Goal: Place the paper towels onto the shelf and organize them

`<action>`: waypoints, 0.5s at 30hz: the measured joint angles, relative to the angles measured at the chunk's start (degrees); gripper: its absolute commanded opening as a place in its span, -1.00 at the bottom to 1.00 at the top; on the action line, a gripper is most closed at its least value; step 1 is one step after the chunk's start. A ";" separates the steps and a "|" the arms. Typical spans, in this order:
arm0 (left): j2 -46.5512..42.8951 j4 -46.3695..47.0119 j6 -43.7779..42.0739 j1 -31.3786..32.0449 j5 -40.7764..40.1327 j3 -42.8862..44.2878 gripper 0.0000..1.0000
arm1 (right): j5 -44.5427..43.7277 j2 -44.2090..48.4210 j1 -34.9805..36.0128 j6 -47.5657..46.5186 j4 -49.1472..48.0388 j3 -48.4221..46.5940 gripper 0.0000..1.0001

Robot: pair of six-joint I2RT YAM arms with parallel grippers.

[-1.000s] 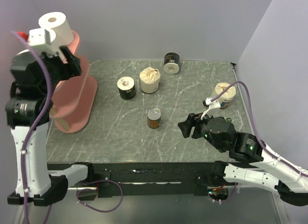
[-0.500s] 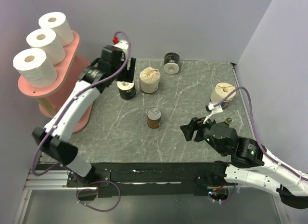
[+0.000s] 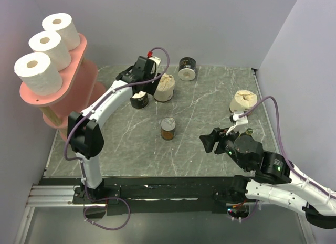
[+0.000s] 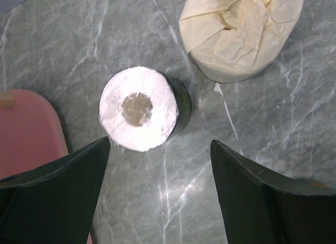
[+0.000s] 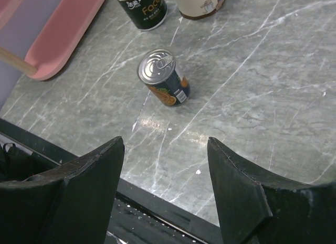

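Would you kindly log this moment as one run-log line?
left gripper: open above black roll | right gripper: open, can ahead | shelf top: three white rolls

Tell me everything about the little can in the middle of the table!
The small tin can stands upright on the grey marbled table, on its own, with nothing else touching it. Its shiny silver lid is shut, and the pull ring lies flat on top. The label around its side looks orange-brown and dark blue.
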State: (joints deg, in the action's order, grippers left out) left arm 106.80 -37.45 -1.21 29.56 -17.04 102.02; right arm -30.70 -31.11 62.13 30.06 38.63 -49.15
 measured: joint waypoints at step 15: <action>9.68 1.66 -2.08 -1.11 -0.37 4.17 0.50 | -2.29 1.92 0.00 -0.72 2.56 -0.61 0.43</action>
State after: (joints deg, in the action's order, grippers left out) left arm 116.49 -35.79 -3.29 28.45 -17.41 106.19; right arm -32.99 -29.19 62.13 29.34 41.19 -49.76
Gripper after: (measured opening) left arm 0.781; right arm 0.718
